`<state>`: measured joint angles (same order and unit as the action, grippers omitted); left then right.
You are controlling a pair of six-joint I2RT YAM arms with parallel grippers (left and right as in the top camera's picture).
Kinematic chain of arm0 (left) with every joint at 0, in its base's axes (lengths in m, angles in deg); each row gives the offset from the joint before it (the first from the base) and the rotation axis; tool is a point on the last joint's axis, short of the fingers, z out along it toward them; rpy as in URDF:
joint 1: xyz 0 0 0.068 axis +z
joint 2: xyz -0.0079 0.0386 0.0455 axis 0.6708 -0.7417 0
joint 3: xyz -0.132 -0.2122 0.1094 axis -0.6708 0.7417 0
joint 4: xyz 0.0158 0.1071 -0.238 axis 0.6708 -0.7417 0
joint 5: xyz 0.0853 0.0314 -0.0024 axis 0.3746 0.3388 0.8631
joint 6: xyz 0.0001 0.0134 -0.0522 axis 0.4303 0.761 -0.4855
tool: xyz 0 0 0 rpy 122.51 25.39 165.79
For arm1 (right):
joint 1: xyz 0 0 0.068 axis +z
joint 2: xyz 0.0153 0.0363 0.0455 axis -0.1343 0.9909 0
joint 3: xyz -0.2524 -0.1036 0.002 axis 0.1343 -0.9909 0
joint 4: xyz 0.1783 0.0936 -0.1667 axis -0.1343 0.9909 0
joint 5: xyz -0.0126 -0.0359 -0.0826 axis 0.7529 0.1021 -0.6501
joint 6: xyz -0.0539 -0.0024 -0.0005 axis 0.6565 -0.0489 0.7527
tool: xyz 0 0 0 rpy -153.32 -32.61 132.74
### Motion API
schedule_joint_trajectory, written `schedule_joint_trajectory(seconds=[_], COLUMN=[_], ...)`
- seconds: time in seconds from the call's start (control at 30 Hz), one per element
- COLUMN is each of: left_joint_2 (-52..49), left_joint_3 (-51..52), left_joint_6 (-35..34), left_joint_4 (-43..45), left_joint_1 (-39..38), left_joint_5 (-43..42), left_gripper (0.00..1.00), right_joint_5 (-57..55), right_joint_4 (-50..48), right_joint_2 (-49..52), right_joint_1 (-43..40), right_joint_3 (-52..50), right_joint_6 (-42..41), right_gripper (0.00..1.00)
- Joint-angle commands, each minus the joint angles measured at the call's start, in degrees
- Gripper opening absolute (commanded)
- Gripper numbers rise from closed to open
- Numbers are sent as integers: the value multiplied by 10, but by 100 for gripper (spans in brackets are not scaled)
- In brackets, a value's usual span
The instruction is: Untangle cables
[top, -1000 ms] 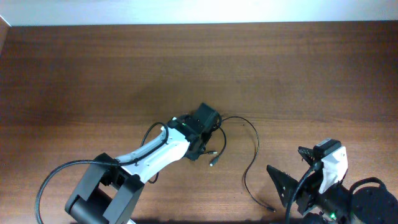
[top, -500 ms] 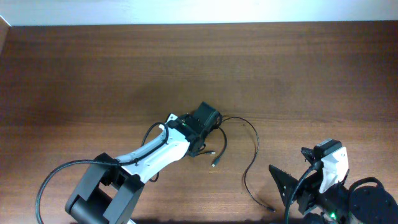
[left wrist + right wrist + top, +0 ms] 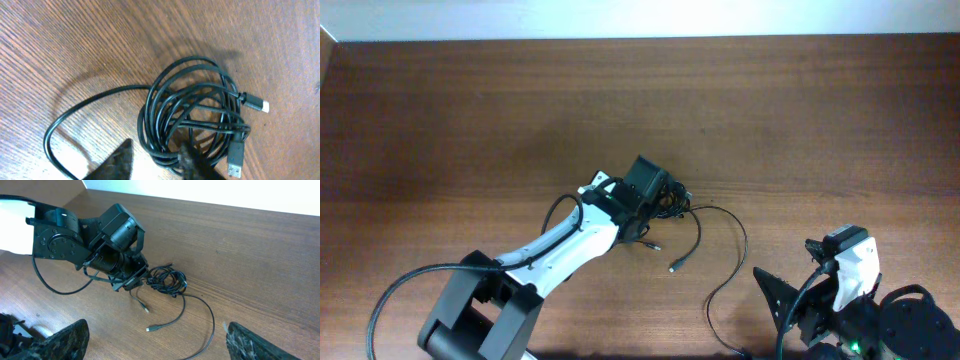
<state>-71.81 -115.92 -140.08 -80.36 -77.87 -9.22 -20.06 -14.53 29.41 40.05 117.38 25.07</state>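
Note:
The cables [image 3: 195, 120] are a tangled coil of thin black cords with two metal-tipped plugs, seen close in the left wrist view. My left gripper [image 3: 157, 150] is partly open at the coil's near side, with several strands between its fingers. From overhead, the left gripper [image 3: 655, 195] sits at the tangle [image 3: 672, 203]. One long cord [image 3: 740, 245] loops off to the right and runs toward the front edge. A loose plug end [image 3: 673, 268] lies in front of the tangle. My right gripper [image 3: 155, 340] is open and empty, well short of the cables [image 3: 167, 280]; overhead it shows at the front right [image 3: 782, 257].
The brown wooden table [image 3: 520, 110] ends at a white wall at the back. The left arm's thick black base cable [image 3: 395, 300] curves along the front left. The right arm's base [image 3: 890, 320] fills the front right corner.
The left gripper has moved a little back, dragging the tangle with it. The long cord's loop has swung right and the loose plug end has slid to the front right. The right arm barely moved.

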Motion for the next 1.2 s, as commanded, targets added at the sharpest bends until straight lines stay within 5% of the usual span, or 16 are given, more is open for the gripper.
schedule_joint_trajectory(seconds=[0.0,0.07,0.3,0.43,0.5,0.57,0.77,0.87,0.9,0.93,0.97,1.0,1.03,1.07,1.17], left_joint_2=[8,7,-42,-69,-69,-54,208,315,338,342,331,310,276,241,115], left_joint_3=[7,7,13,13,13,13,13,13,13,13,14,14,14,14,14], left_joint_6=[13,13,13,14,20,45,221,228,227,227,226,227,227,227,227], left_joint_4=[-3,-19,19,20,18,18,3,-47,-80,-96,-96,-94,-93,-81,-23], left_joint_1=[-1,-14,-27,-27,-27,-27,-27,-27,-27,-27,-27,-27,-27,-27,-27], left_joint_5=[-31,-28,12,62,76,62,-17,-2,21,25,25,32,47,48,47], left_gripper=[38,22,34,21,0,0,0,0,21,59,73,67,45,36,39], right_joint_5=[-9,-9,-9,-9,-9,-9,-35,-35,-35,-35,-35,-35,-35,-35,-35], right_joint_4=[-2,-3,-6,-6,-6,-6,-1,-1,-1,-1,-1,-1,1,3,3], right_joint_2=[2,2,2,2,2,2,2,2,2,2,2,2,2,2,2], right_joint_1=[2,2,2,2,2,2,2,2,2,2,2,2,2,2,2], right_joint_3=[0,0,0,0,0,0,0,-3,-5,-8,-11,-13,-14,-14,-14], right_joint_6=[2,2,2,2,2,2,-71,-120,-121,-121,-121,-121,-121,-121,-121], right_gripper=[86,87,87,87,87,87,86,86,86,86,86,86,86,86,86])
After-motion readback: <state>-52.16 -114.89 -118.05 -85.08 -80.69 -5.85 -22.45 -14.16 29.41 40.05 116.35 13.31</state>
